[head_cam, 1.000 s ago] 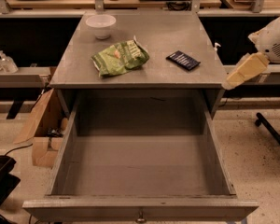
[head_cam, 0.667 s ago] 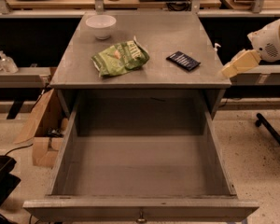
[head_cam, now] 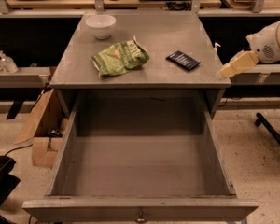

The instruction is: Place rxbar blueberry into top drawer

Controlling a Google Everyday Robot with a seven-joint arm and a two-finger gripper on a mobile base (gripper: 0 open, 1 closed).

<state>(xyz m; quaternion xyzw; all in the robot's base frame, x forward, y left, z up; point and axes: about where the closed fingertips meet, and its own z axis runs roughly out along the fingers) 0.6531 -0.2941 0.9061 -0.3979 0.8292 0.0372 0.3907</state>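
The cream-coloured two-finger gripper (head_cam: pixel 234 66) hangs at the end of a rounded white arm (head_cam: pixel 274 40) that enters from the 3 o'clock edge of the view. It points down and toward 8 o'clock, and its tip sits just off the right front corner of the grey wooden table top (head_cam: pixel 172 34). It holds nothing, and I cannot tell whether it is apart or together.

At 9 o'clock from the gripper, near it but not touching, the rxbar blueberry (head_cam: pixel 183 60) lies flat on the table top. It is a small, flat, dark navy wrapped bar with faint white lettering, turned at a slant. It lies at about 4 o'clock from the table top's middle.

Further toward 9 o'clock, well apart from the bar, is a crumpled green chip bag (head_cam: pixel 120 57). A small white round bowl (head_cam: pixel 101 25) stands upright at 10 o'clock, near the back left corner.

At 6 o'clock below the table top, the top drawer (head_cam: pixel 60 153), a wide, deep grey wooden box, is pulled fully open. A small metal knob (head_cam: pixel 140 216) sits on its front panel.

On the floor at 8 o'clock, a brown cardboard box (head_cam: pixel 41 125) stands against the table's left side.
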